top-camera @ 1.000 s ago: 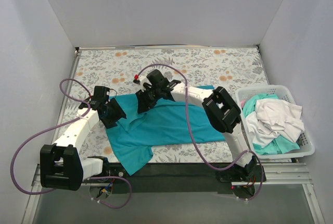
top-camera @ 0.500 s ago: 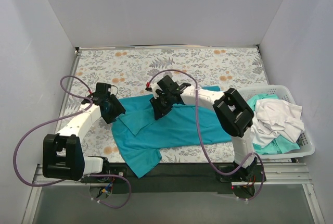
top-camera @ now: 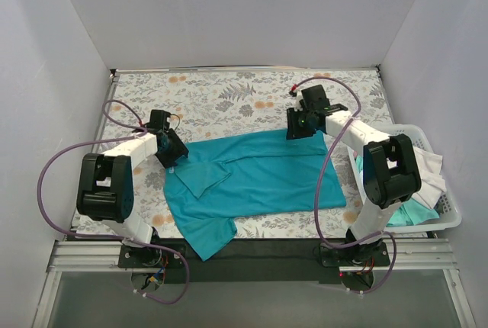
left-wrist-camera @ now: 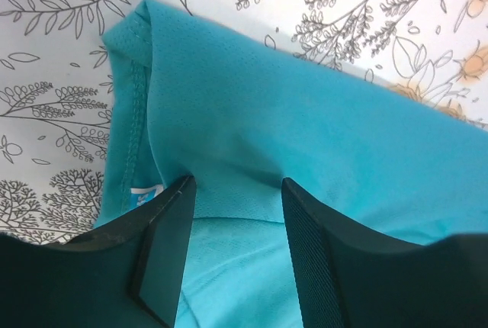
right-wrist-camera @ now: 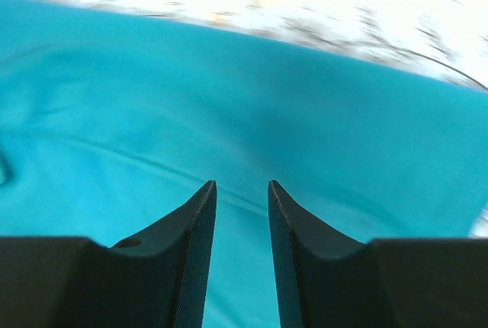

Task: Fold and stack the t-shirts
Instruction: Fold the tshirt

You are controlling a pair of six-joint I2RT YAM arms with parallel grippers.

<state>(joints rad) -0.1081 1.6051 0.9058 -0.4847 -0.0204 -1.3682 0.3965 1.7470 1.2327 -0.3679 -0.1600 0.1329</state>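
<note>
A teal-blue t-shirt (top-camera: 267, 175) lies spread on the flowered table, with one sleeve hanging over the near edge. My left gripper (top-camera: 174, 156) is at the shirt's upper left corner. In the left wrist view its jaws (left-wrist-camera: 236, 184) stand open astride a raised fold of the teal cloth (left-wrist-camera: 305, 114), beside the small neck label (left-wrist-camera: 145, 194). My right gripper (top-camera: 296, 126) hovers at the shirt's far right edge. Its jaws (right-wrist-camera: 242, 184) stand a little apart over the smooth teal cloth (right-wrist-camera: 229, 99), with nothing between them.
A white plastic basket (top-camera: 412, 128) stands at the right edge of the table, partly behind my right arm. It holds crumpled white (top-camera: 431, 172) and pale aqua (top-camera: 408, 213) t-shirts. The flowered table (top-camera: 229, 95) lies bare beyond the shirt, with white walls on three sides.
My right gripper has swung from left of the middle of the shirt's far edge to its far right edge, and the shirt now lies flatter and wider. My left gripper has shifted slightly up to the upper left corner.
</note>
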